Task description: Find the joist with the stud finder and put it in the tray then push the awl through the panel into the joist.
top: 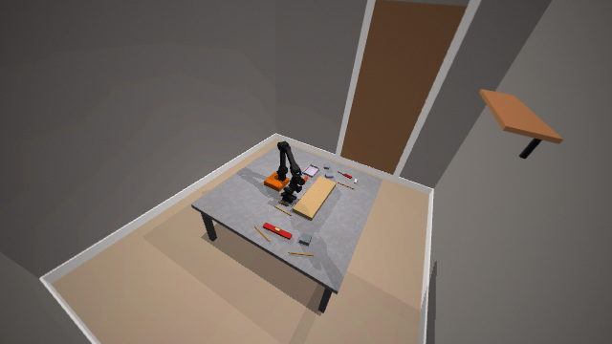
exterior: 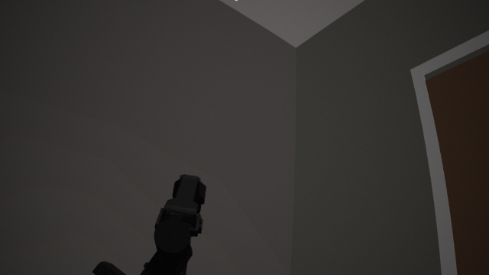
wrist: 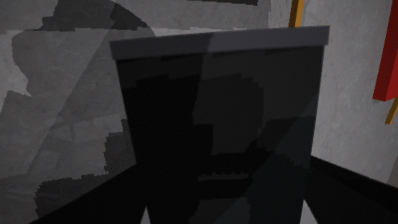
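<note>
My gripper [top: 288, 196] [wrist: 225, 167] is shut on the stud finder [wrist: 220, 100], a dark box with a grey top rim that fills most of the wrist view. It hangs low over the grey table [top: 239, 201] [wrist: 60, 100], just left of the tan floor panel [top: 316, 196]. The small white tray [top: 311, 170] lies behind the panel, near the arm's orange base [top: 276, 182]. The red-handled awl [top: 345, 175] lies at the back right of the panel. The exterior view shows only the arm's upper links [exterior: 179, 221] against dark walls.
A red level [top: 277, 230] [wrist: 387, 75] lies toward the table's front, with a small grey block [top: 305, 238] beside it. Several pencils are scattered about; one pencil [top: 282, 210] [wrist: 296, 12] lies close to the gripper. Small grey bits lie near the tray.
</note>
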Robot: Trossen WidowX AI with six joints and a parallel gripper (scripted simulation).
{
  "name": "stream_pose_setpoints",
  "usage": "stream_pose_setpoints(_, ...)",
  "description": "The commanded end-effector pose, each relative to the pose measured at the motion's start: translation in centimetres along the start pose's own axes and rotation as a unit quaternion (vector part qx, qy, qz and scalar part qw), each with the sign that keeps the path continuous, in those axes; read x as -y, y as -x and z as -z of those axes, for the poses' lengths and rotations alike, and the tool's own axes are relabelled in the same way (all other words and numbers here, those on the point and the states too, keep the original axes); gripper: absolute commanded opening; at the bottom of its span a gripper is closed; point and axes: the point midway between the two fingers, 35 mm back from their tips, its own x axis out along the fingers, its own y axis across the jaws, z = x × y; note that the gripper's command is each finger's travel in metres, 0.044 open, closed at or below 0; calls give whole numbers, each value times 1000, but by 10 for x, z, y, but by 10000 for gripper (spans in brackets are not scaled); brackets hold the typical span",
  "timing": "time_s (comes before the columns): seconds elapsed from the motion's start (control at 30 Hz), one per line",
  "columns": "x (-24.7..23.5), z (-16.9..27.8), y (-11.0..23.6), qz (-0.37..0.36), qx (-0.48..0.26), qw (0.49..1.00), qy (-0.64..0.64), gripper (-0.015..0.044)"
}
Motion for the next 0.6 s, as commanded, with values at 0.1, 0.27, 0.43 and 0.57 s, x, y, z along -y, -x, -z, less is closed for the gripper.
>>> stream_pose_setpoints(0.1,-1,1,1,31,2,999,-7,0)
stream_pose_setpoints(0.27,-2,1,2,51,4,999,-10,0)
stream_pose_setpoints(0.43,-3,1,2,63,5,998,-11,0)
stream_pose_setpoints(0.57,-4,1,1,78,3,997,-12,0)
